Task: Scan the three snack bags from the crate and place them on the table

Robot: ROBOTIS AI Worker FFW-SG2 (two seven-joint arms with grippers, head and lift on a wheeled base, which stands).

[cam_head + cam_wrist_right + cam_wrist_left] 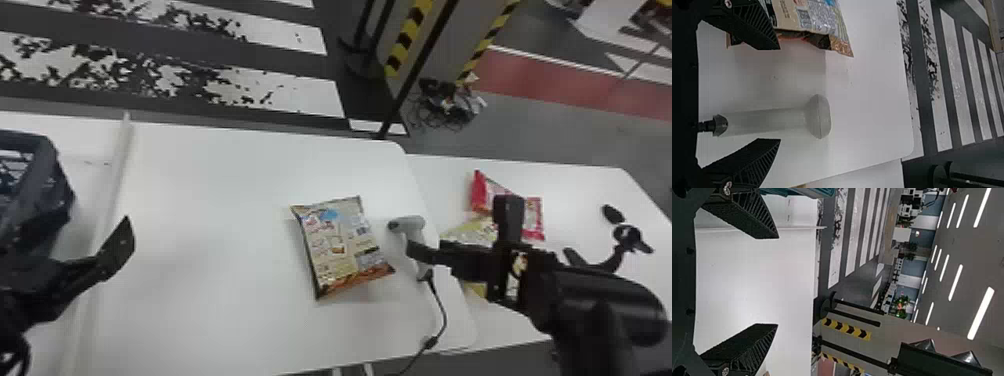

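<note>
A snack bag [342, 245] lies flat on the white table, printed side up, just left of the grey hand scanner [411, 230]. My right gripper [457, 227] is over the scanner and the table's right part; in the right wrist view the open gripper [779, 94] has the scanner [766, 122] between its fingers, and the bag [809, 19] beyond one finger. A red bag [533, 215] and a yellowish bag [470, 232] lie on the right table, partly behind that arm. My left gripper [117, 245] is at the left; in the left wrist view the gripper [777, 282] stands open and holds nothing.
A dark blue crate [37, 185] stands at the far left, past a raised white edge [117, 165]. The scanner's cable [442, 310] runs off the front edge. A small black object [612, 214] lies on the right table. Striped posts stand behind.
</note>
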